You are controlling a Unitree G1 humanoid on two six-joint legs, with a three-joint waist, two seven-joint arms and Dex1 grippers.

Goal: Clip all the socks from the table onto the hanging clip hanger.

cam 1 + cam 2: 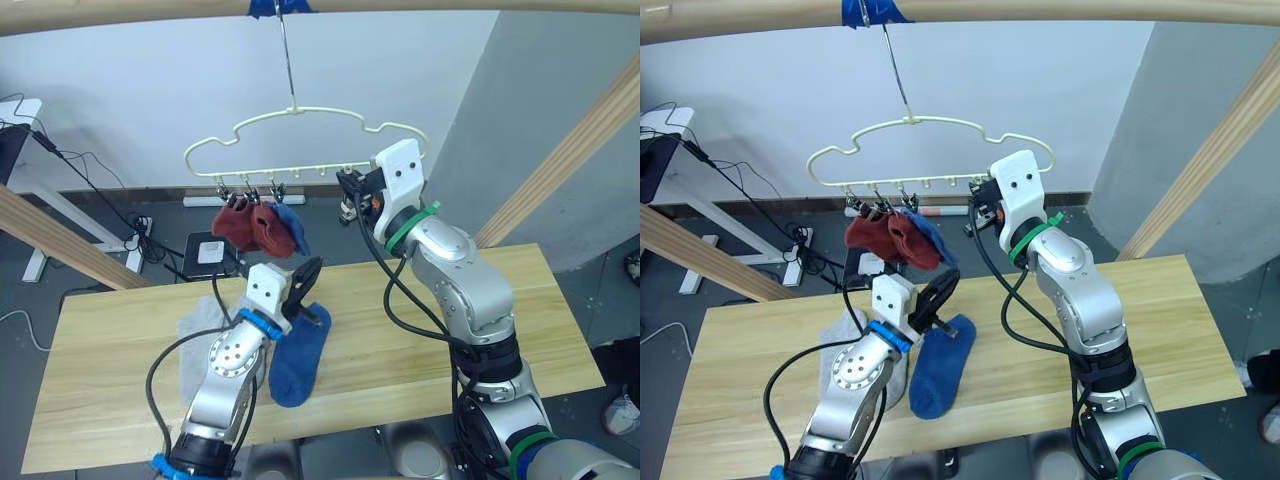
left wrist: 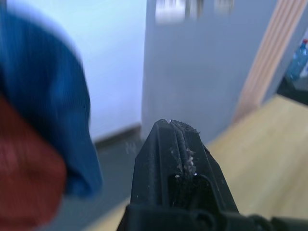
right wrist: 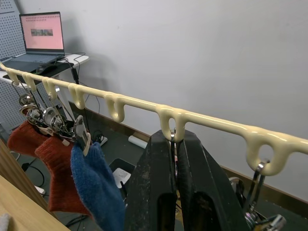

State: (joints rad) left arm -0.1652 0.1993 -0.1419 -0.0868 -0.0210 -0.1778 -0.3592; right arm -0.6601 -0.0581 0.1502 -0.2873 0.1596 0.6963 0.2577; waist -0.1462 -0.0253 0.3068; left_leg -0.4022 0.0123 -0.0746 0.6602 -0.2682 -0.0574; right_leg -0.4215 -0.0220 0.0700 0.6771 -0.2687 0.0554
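Socks hang from the clip hanger [image 1: 930, 150]: two rust-red [image 1: 885, 240], one blue [image 1: 930, 238]. Another blue sock [image 1: 298, 358] and two half-hidden grey socks [image 1: 197, 345] lie on the table [image 1: 420, 340]. Left gripper [image 1: 306, 282] is closed empty; right gripper [image 3: 175, 168] pinches a mostly hidden clip [image 3: 172, 136].

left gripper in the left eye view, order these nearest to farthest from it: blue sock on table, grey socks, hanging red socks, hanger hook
1. Blue sock on the table, just under the left gripper.
2. Grey socks, on the table to its left.
3. Red socks, clipped above; close to the grey socks' rank.
4. Hanger hook, top, clearly farthest.
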